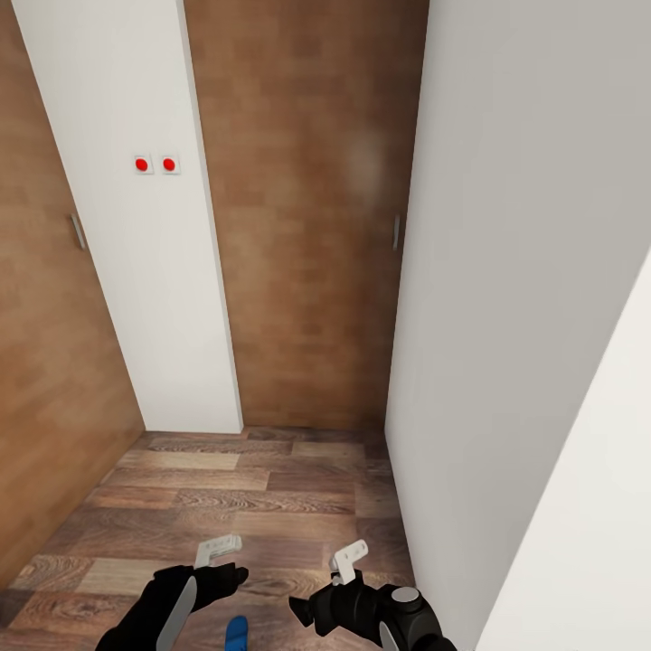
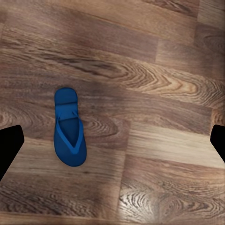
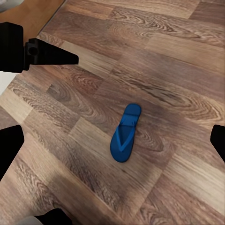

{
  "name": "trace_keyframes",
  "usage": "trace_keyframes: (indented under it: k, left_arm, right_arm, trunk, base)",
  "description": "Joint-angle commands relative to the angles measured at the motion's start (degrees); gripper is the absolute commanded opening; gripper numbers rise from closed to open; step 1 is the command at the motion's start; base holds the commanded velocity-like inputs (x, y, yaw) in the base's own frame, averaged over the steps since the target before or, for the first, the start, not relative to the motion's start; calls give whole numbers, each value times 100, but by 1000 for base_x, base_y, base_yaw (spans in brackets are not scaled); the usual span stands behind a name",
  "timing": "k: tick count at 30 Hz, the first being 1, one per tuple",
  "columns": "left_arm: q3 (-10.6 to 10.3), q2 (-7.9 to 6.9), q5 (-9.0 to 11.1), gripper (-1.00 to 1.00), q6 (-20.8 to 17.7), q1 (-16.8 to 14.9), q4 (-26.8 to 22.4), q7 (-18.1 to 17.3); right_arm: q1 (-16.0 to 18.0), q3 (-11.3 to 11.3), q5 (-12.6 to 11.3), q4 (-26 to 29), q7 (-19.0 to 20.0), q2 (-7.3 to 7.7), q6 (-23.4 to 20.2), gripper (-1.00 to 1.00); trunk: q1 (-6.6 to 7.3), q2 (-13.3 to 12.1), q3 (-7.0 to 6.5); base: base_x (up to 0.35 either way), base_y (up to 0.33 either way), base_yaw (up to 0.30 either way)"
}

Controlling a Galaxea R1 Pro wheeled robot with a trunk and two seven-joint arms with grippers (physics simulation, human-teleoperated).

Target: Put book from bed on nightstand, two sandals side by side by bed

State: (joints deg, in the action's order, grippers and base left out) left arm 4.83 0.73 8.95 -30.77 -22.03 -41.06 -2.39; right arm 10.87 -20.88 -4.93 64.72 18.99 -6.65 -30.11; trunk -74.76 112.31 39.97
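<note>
We find both tools released, left tool (image 1: 220,550) and right tool (image 1: 348,561); sandal (image 2: 69,127) at bottom centre risks being overrun.

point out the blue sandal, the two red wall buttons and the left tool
blue sandal (image 2: 69,129), left wrist view, middle of the sole under the straps
red wall buttons (image 1: 155,165), head view, white plate between them
left tool (image 1: 220,546), head view, white fingertip piece

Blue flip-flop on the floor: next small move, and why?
Probably lower the left pincer toward the bright blue flat flip-flop sandal. It lies flat and alone on the brown wood-plank floor, between both arms; the left wrist view shows the pincer open, well above it.
</note>
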Motion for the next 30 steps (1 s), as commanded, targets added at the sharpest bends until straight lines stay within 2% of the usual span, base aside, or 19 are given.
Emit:
trace_keyframes:
  k: [1,30]
  left_arm:
    - [34,7,9,100,-36,-3,-8,-25]
    - [22,13,7,100,-40,-3,-7,-25]
  right_arm:
    - [3,1,-51,6,-9,-1,-38,100]
    - [3,7,-44,-12,-54,5,-38,100]
  trunk:
    - [-22,44,24]
    - [-659,1208,545]
  base:
    - [0,0,0]
    - [0,0,0]
